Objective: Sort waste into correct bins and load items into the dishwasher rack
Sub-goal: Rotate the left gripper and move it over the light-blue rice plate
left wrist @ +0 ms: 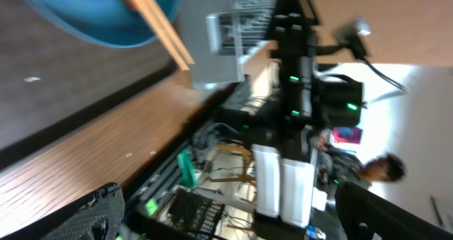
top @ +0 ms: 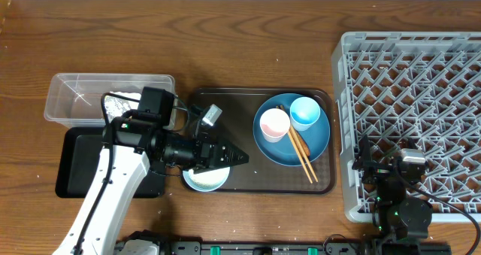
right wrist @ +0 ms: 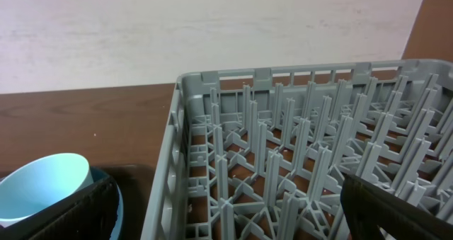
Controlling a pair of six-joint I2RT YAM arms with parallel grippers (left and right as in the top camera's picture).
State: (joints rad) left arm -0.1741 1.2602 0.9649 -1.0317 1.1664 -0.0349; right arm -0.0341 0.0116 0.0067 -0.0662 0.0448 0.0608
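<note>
On the brown tray, a blue plate point(top: 316, 138) carries a white cup with pink inside point(top: 274, 125), a pale blue cup point(top: 304, 112) and brown chopsticks point(top: 302, 153). A white-blue bowl point(top: 207, 180) sits at the tray's front left, partly hidden under my left gripper point(top: 234, 157), which points right towards the plate. The left wrist view shows that gripper point(left wrist: 233, 222) open and empty, with the plate point(left wrist: 92, 13) and chopsticks point(left wrist: 152, 24) ahead. My right gripper point(top: 383, 156) hangs open over the near-left corner of the grey rack point(top: 421, 67). A crumpled silver wrapper point(top: 120, 103) lies in the clear tub point(top: 68, 97).
The shallow black tray point(top: 75, 168) lies in front of the clear tub, under my left arm. The brown serving tray point(top: 248, 104) sits between the bins and the rack. In the right wrist view the rack's wall point(right wrist: 166, 169) stands just right of the pale blue cup point(right wrist: 42, 187).
</note>
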